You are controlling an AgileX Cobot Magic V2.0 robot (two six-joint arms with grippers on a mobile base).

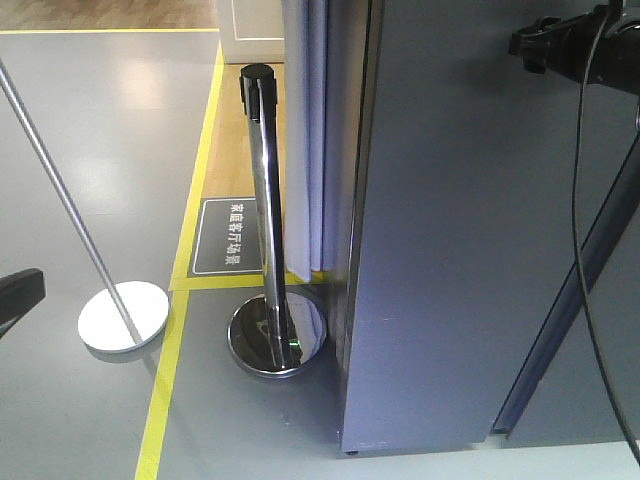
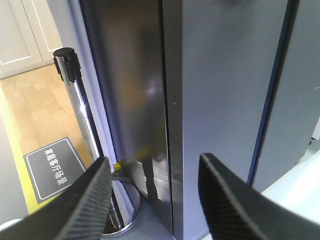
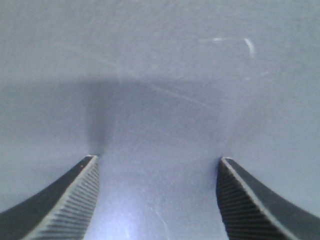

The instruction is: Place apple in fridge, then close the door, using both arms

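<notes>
- Straight ahead of the left end effector (image 2: 154, 192): dark grey fridge (image 2: 225, 100), its near corner edge running vertically between the two ribbed black fingers (image 2: 85, 200).
- Left end effector spread wide apart, nothing held between the fingers.
- Left of the left end effector: chrome stanchion post (image 2: 82, 100) with a black cap, standing on a round mirrored base just beside the fridge's side.
- Further left and lower: dark floor sign (image 2: 52, 167) with white characters, bordered by yellow floor tape (image 1: 190, 230).
- Directly in front of the right end effector (image 3: 157, 195): plain grey panel filling the whole view, very close; likely the door (image 3: 160, 75), shut flat, though hard to confirm at this range.
- Right end effector also spread wide, fingers empty.
- Apple not visible in any view; position cannot be told.
- Far left, on the floor: thin silver pole on a white round base (image 1: 124, 315).
</notes>
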